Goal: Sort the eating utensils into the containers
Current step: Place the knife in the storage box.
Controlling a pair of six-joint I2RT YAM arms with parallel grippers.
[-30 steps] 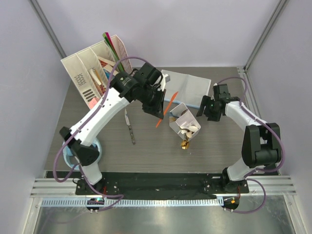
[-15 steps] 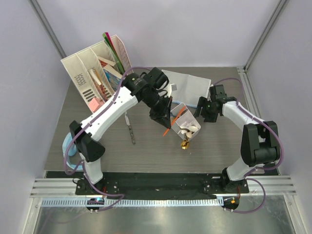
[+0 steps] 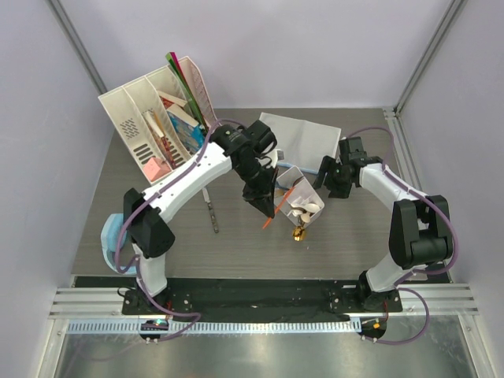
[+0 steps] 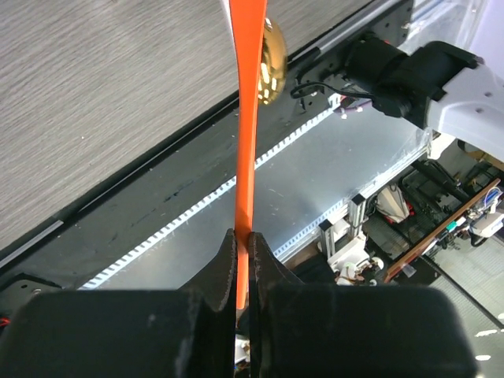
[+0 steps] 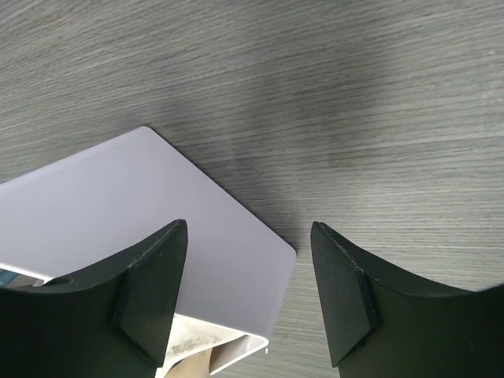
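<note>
Just left of the container (image 3: 291, 177), my left gripper (image 3: 266, 206) is clenched on the orange-handled utensil (image 3: 268, 220), long axis slanting away from it; the right gripper (image 3: 324, 180) stands released beside its right wall.

Robotics lab cell: aluminium frame posts (image 3: 77, 47) enclosing a grey table (image 3: 346, 236); workshop equipment (image 4: 378, 220) showing beyond.

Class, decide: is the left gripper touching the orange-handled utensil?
Touching. Left wrist view: the left gripper is clamped on the orange-handled utensil, with no gap on either side.
</note>
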